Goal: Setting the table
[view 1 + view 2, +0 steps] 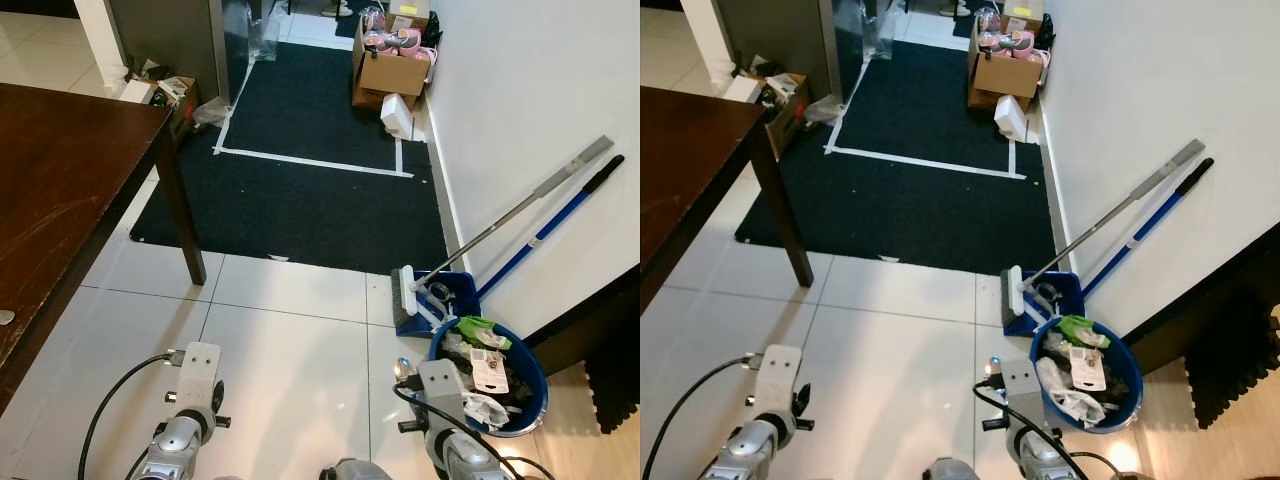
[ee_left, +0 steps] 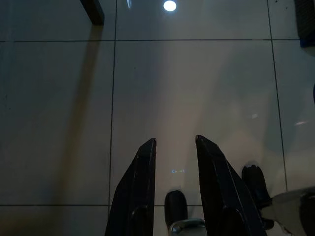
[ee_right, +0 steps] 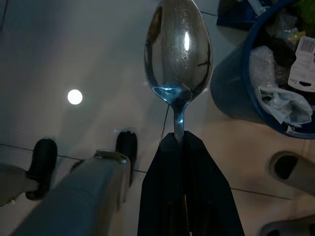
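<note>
One shiny metal spoon (image 3: 177, 51) is all I carry right now. It sticks out of my right gripper (image 3: 183, 142), bowl end first, and hangs low over the white floor tiles, just beside the blue bin (image 1: 528, 385) full of trash. I think the spoon is light and stiff, and it will not bend or break. It is smooth, though, so it could slip or twist. The thin neck under the bowl is where I hold it, and that looks like a good spot. The right jaws are squeezed tight on that neck, with no gap I can see.

My left gripper (image 2: 175, 150) hangs over bare tiles with nothing in it. Its jaws are a little apart and touch nothing.

The dark wooden desk (image 1: 60, 190) is off to my left, well apart from the spoon. I will have to turn and walk there to set it down. A broom (image 1: 470, 250) leans on the wall past the bin.
</note>
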